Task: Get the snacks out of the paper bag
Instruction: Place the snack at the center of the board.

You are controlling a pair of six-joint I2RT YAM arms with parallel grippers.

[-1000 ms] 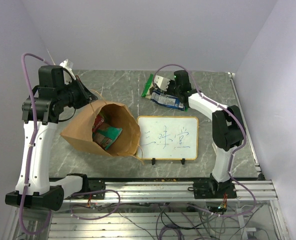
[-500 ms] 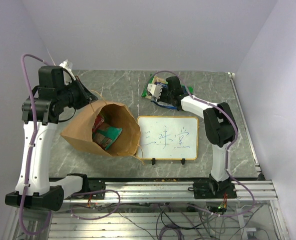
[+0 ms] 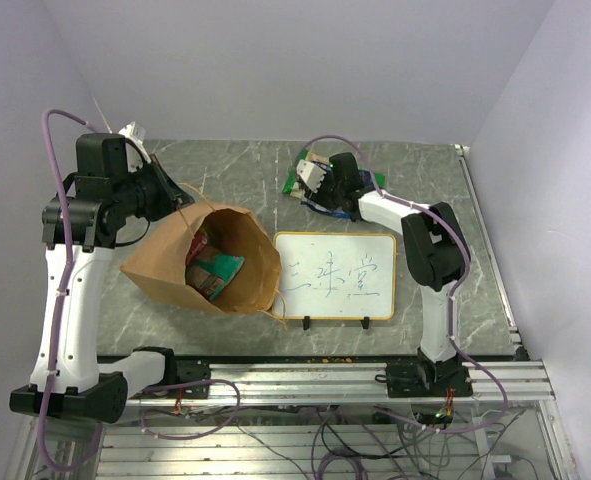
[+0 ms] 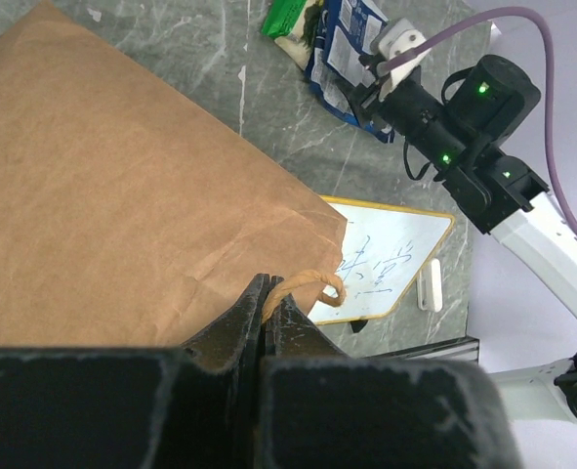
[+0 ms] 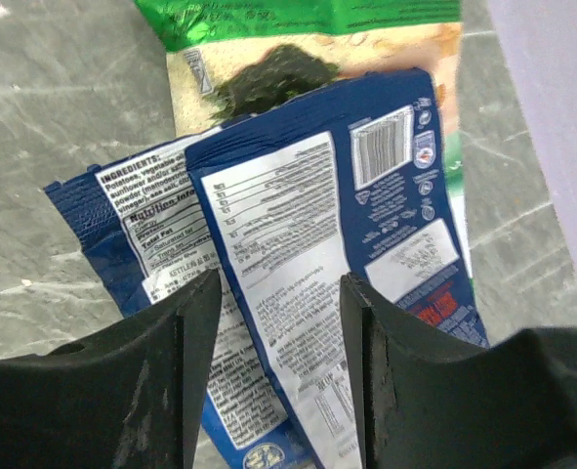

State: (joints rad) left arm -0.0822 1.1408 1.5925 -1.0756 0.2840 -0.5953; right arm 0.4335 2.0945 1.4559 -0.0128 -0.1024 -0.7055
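The right hand has pushed farther left along the back of the surface than it was a second ago and now sits over the loose packets, hiding most of them from above. The left arm and the paper bag have not shifted.

The left hand is clenched on the bag's string handle, holding the mouth up and open. The right hand is released, its fingers spread either side of a blue packet; I cannot tell whether they touch it.

Three snacks lie outside the bag, far of the whiteboard: two dark blue packets, overlapping, and one green packet beneath their far ends. Inside the bag I count a teal-green packet and a red one, perhaps more in the shadow. There is one bag and one whiteboard.

The surface is grey, veined like marble, with an aluminium rail along its near edge. Pale lilac walls close in on three sides.
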